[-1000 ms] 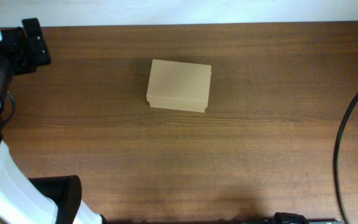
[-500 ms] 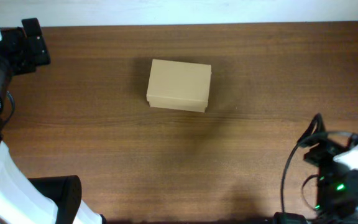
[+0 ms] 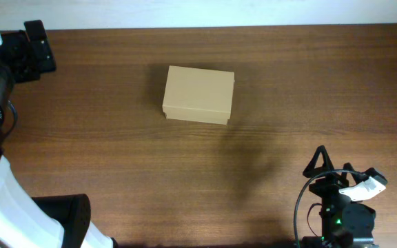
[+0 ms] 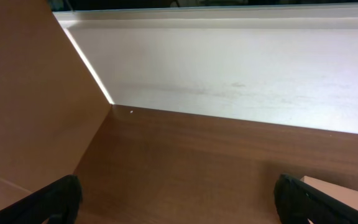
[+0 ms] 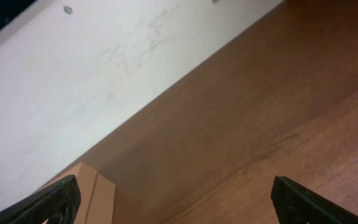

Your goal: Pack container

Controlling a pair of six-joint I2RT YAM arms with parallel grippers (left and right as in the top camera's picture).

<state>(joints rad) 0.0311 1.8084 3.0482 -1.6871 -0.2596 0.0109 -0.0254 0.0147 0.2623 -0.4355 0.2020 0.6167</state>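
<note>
The container (image 3: 198,95) is a small tan cardboard box with its flap lid closed, lying on the wooden table a little beyond the centre. Its corner shows at the lower right of the left wrist view (image 4: 347,190) and at the lower left of the right wrist view (image 5: 86,186). My left gripper (image 3: 36,45) is at the far left corner of the table, well away from the box; in its own view (image 4: 179,202) the fingers are wide apart and empty. My right gripper (image 3: 319,165) is at the front right, far from the box, open and empty (image 5: 179,202).
The brown wooden table (image 3: 288,83) ends at a white wall (image 4: 229,68) along the far edge. The left arm's white base (image 3: 12,207) fills the front left corner. Black cables run by the right arm (image 3: 302,213).
The right arm has swung in from the right edge to the table's front right, its gripper now pointing toward the far edge. The box and the left arm have not moved.
</note>
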